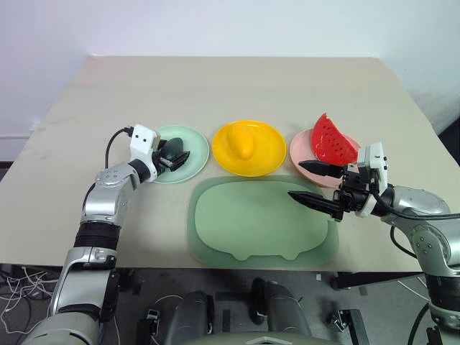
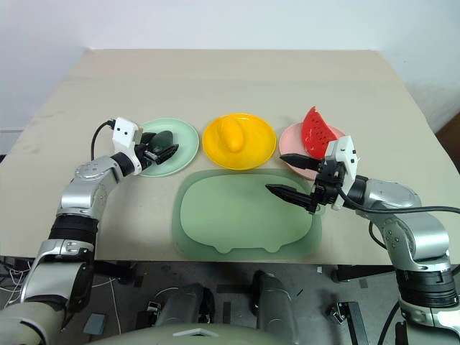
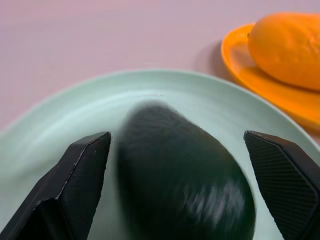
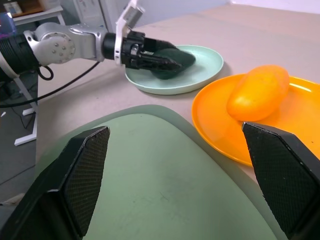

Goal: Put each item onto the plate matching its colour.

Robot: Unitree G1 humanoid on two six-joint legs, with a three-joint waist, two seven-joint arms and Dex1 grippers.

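Observation:
A small dark green avocado [image 1: 172, 149] lies on the pale green plate [image 1: 195, 141] at the left. My left gripper [image 1: 178, 159] is open around it, and its fingers [image 3: 85, 170] stand off either side of the avocado [image 3: 185, 185]. The yellow mango [image 1: 239, 141] rests on the yellow plate [image 1: 270, 155] in the middle. On the pink plate [image 1: 302, 144] at the right sits the red watermelon wedge [image 1: 332, 140]. My right gripper [image 1: 296, 180] is open and empty, hovering by the pink plate's near edge over the board's right end.
A large green pig-shaped board [image 1: 251, 223] lies at the table's near edge, in front of the three plates. The beige tabletop [image 1: 230, 86] stretches bare behind the plates.

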